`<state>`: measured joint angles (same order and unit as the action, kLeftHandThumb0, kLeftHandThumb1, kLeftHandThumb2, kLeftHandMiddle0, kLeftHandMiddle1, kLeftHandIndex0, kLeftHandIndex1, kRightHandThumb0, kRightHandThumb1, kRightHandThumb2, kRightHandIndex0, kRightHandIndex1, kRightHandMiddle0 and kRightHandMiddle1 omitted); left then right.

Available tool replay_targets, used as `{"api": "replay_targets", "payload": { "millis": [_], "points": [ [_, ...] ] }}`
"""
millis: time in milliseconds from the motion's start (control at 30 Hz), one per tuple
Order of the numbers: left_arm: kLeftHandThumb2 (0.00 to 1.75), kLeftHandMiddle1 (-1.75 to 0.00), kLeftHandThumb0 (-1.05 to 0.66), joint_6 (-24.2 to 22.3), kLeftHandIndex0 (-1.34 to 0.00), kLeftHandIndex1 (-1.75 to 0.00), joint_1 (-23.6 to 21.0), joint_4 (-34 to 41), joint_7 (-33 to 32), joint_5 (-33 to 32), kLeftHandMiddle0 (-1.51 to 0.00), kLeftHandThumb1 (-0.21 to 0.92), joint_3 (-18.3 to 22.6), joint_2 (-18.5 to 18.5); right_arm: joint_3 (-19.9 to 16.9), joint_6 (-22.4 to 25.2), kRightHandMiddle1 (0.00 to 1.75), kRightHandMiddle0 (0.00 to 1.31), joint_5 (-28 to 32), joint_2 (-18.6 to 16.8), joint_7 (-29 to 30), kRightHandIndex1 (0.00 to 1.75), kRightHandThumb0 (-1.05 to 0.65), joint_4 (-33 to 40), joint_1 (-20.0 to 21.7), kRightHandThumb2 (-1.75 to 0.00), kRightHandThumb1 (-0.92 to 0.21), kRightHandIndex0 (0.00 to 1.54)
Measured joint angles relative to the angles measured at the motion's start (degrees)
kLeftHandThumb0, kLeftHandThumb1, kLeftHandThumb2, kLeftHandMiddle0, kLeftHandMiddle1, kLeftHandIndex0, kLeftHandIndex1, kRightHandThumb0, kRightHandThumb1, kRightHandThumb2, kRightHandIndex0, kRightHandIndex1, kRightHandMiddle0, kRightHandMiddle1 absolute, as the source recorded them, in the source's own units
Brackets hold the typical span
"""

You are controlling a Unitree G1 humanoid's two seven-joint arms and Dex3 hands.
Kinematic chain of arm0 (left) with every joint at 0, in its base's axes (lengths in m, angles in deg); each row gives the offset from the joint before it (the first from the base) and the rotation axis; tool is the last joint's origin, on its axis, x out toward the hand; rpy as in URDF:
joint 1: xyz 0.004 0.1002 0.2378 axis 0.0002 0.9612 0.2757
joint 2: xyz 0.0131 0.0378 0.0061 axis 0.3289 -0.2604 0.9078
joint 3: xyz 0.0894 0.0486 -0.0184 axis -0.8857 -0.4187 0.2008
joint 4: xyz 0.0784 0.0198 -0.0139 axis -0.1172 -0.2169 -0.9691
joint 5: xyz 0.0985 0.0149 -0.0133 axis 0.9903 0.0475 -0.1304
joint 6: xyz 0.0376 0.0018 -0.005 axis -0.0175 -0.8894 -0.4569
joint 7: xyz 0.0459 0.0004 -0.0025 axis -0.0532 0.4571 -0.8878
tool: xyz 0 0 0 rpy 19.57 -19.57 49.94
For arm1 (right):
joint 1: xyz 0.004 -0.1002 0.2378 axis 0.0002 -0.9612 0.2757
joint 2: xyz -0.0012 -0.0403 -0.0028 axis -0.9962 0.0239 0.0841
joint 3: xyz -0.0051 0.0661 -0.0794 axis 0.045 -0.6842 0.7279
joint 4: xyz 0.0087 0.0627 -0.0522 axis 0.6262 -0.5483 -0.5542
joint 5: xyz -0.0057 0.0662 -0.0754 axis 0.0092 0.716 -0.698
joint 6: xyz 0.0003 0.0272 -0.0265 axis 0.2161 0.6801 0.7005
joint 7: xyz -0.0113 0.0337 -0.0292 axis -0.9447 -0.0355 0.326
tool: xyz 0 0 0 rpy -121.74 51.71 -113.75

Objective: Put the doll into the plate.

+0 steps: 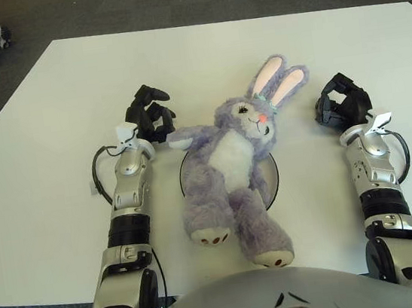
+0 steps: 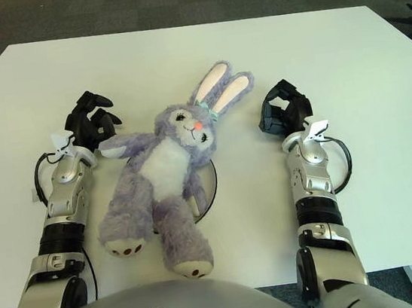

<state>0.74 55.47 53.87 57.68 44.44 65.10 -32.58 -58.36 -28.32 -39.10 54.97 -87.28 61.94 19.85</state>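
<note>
Doll: the purple plush rabbit (image 1: 228, 177) lies on its back across the plate (image 1: 271, 183), torso over the dish, head and pink-lined ears toward the far side, both feet hanging past the near rim toward you.
Plate: pale with a dark rim, round, mostly hidden under the body; you see only slivers of rim on either side, on the white table (image 1: 48, 106).
Handling: expect it to be light, soft and floppy; limbs will trail and sag, and the fur gives plenty of friction, so breakage is no worry.
Where to hold: if you need to tidy it, take the torso from both sides, not an ear or paw.
Left hand: the left hand (image 1: 149, 114) sits just beside the doll's outstretched paw, dark fingers curled loosely, clamped on nothing; contact with the paw can't be confirmed.
Right hand: the right hand (image 1: 342, 102) is apart from the ears, fingers curled in, holding nothing.
Progress: the doll looks placed, legs overhanging.
</note>
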Motion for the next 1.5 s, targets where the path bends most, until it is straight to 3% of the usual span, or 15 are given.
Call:
{"api": "replay_targets", "payload": {
  "millis": [733, 1500],
  "points": [
    [1.41, -1.75, -0.01, -0.54, -0.54, -1.75, 0.08, 1.10, -0.59, -0.09, -0.56, 0.24, -0.23, -1.27, -1.33, -0.24, 1.75, 0.66, -0.64, -0.27, 5.92, 1.75, -0.50, -0.12, 0.02, -1.39, -0.26, 1.24],
    [1.42, -1.75, -0.01, -1.06, -0.55, -1.75, 0.16, 1.37, -0.33, -0.38, -0.56, 0.23, 0.05, -0.89, -1.21, -0.15, 1.75, 0.66, -1.58, -0.27, 6.32, 1.75, -0.50, -0.04, 0.02, -1.39, -0.26, 1.25]
  ]
}}
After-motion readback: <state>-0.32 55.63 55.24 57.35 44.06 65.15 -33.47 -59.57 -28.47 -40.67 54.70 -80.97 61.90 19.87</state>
